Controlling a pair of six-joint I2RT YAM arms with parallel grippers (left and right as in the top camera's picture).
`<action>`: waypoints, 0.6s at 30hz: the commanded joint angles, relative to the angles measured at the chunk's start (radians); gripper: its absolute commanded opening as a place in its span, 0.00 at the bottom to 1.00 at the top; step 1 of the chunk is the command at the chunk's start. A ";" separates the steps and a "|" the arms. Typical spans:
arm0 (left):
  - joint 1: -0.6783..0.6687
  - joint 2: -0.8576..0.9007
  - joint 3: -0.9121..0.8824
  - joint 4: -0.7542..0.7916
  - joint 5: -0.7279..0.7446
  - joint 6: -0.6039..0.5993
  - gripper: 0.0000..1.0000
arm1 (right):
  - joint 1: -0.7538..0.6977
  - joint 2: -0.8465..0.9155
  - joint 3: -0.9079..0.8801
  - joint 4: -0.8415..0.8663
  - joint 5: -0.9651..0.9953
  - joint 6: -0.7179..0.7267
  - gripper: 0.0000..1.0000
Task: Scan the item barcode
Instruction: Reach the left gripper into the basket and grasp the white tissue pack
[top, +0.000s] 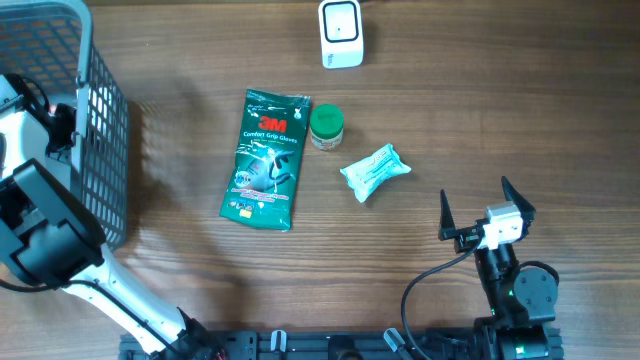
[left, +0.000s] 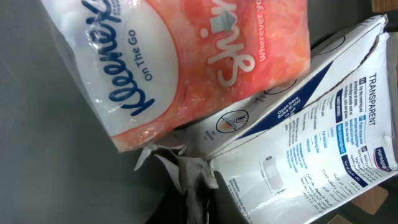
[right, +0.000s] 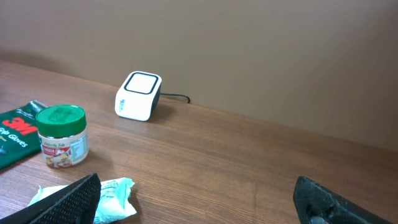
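Barely begun: my left jaws are closed inside the basket (top: 105, 120) at left, beside the tissue pack (left: 186, 62) and white packet (left: 311, 155), grip unclear, my right jaws gape idle, and nothing is at the far scanner (top: 341, 33) yet.

Setting: a robot test bench dressed as a shop checkout.

Evidence:
- Brown wood-grain table (top: 420, 110) stands against a plain beige wall (right: 249, 43).
- Small white box-shaped barcode scanner (top: 341, 33) with a dark cable sits at the far edge.
- Grey plastic shopping basket (top: 100, 120) is at the left end.
- Retail goods lie mid-table: green 3M glove packet (top: 267, 158), green-lidded plastic jar (top: 326, 126), crumpled teal wrapped pack (top: 375, 171).
- Close, cropped left wrist view, probably inside the basket: pink-and-white Kleenex tissue pack (left: 186, 56) overlapping a white printed cardboard box (left: 311, 162).
- Black rail (top: 330, 345) runs along the near edge, with the black right arm (top: 520, 290) rising beside it.
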 joint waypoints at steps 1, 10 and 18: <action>-0.012 -0.002 -0.021 -0.011 0.036 0.034 0.04 | 0.005 -0.003 -0.001 0.002 0.010 -0.004 1.00; 0.008 -0.339 -0.009 -0.048 0.045 0.034 0.04 | 0.005 -0.003 -0.001 0.002 0.010 -0.004 1.00; 0.008 -0.543 -0.009 -0.057 0.055 0.030 0.04 | 0.005 -0.003 -0.002 0.002 0.010 -0.004 1.00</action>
